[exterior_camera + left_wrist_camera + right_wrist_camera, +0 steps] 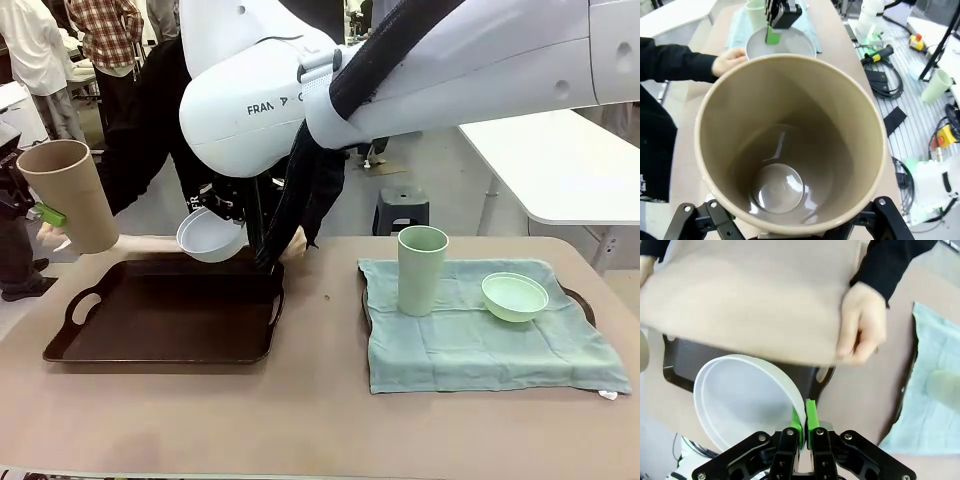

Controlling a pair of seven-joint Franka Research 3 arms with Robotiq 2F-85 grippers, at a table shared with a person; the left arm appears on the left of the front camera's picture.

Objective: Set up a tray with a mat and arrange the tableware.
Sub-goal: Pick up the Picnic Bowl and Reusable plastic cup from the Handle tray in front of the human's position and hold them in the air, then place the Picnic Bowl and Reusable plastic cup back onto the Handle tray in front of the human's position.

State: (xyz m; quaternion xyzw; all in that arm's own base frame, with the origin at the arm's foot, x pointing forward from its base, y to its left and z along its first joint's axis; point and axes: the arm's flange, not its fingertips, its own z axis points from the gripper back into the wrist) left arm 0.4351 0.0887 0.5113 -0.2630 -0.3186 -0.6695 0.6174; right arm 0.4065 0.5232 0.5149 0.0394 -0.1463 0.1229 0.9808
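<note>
At the far left my left gripper (45, 212) holds the tan cup (62, 192), held up and tilted. In the left wrist view I look into the tan cup (790, 145). My right gripper (804, 422) is shut on the rim of the white bowl (742, 400). It holds the white bowl (210, 237) in the air over the far edge of the bare dark tray (160, 340). A person's hand (862, 322) holds a beige mat (750, 305), blurred, over that tray. The pale green cup (422, 270) and pale green bowl (515, 296) stand on a green mat (480, 345).
The green mat covers a second tray (580, 300) on the right half of the table. My right arm (330, 90) reaches across the middle above the table. A white table (560, 160) and a dark stool (400, 210) stand beyond the far edge.
</note>
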